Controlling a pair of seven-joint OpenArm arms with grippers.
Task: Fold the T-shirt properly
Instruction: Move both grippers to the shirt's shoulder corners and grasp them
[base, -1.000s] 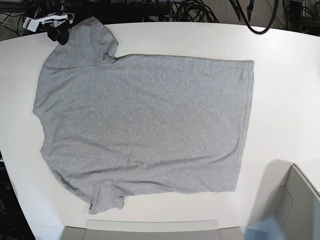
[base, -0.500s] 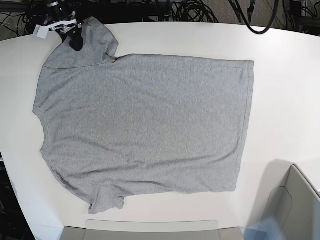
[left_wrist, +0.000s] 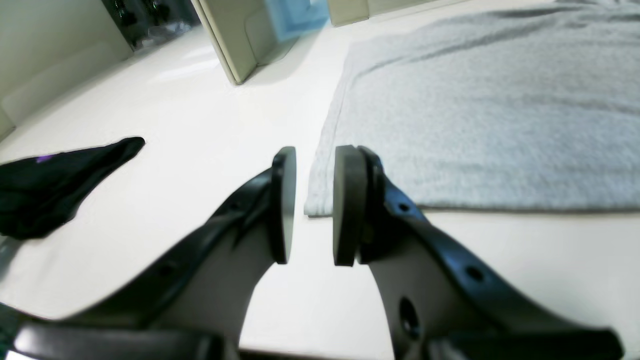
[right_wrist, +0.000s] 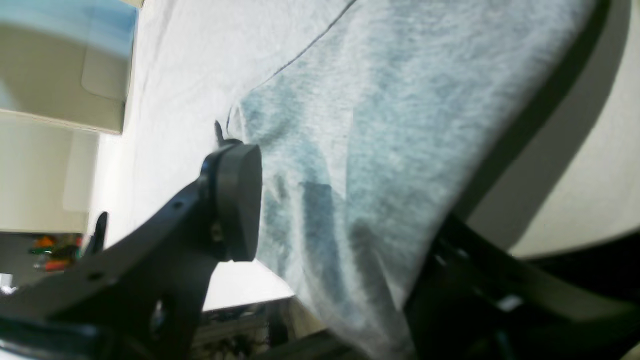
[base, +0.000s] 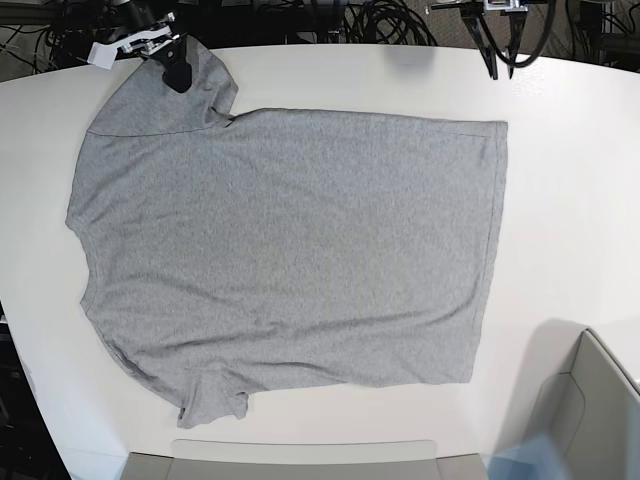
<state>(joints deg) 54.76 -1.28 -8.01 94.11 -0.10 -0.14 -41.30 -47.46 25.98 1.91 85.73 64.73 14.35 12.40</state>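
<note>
The heather-grey T-shirt lies spread flat on the white table, plain side up, sleeves to the left and hem to the right. No lettering shows. My right gripper is at the far-left sleeve. In the right wrist view its jaws stand wide apart with the sleeve cloth between them, draped over the hidden finger. My left gripper is at the table's far edge, just beyond the hem's far corner. In the left wrist view it is narrowly open and empty, the hem corner behind its pads.
An open beige box stands at the front right and also shows in the left wrist view. A flat beige piece lies along the front edge. Cables hang behind the table. A dark object lies right of my left gripper.
My right gripper has moved right along the far sleeve's edge. My left gripper has come into the base view at the top right.
</note>
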